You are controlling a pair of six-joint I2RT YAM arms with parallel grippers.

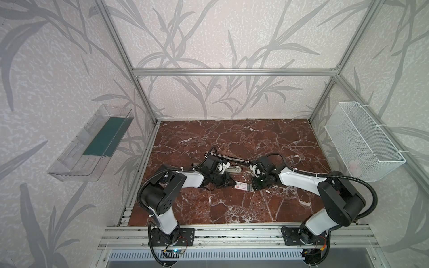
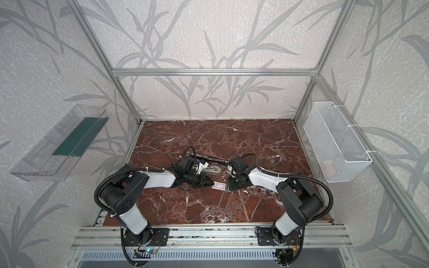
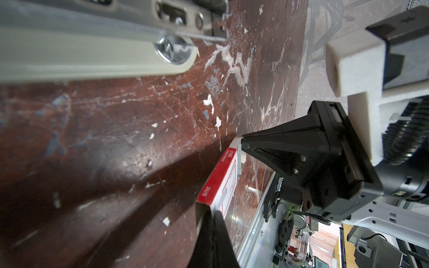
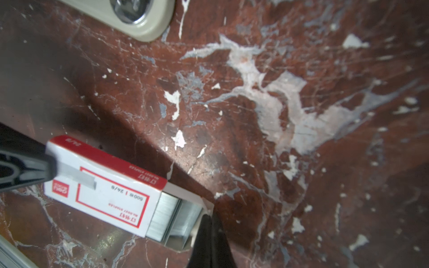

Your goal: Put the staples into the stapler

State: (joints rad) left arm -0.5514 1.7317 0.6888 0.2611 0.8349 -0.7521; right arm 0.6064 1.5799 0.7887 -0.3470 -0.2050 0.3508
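On the small flat white cardboard box with red print (image 4: 102, 192) I read "500" and "24/6" inside the red frame. "24/6" shows again on the red band along its twelve-o'clock side. The smaller lettering is too blurred for me to read.

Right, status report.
Left gripper shut at white-and-red cardboard staple box. Right gripper shut on its grey tray, silvery staples showing. Slim metal rail lies beyond. Beige stapler close by.

a small white cardboard box with red print (image 4: 104, 185) lay on the red-brown marble tabletop (image 4: 290, 97), its grey inner tray (image 4: 178, 246) slid partly out, showing silvery staples (image 4: 167, 213). the right gripper's (image 4: 208, 217) closed black tips touched the tray's end; the left gripper's (image 4: 49, 166) closed tips met the box's opposite end.
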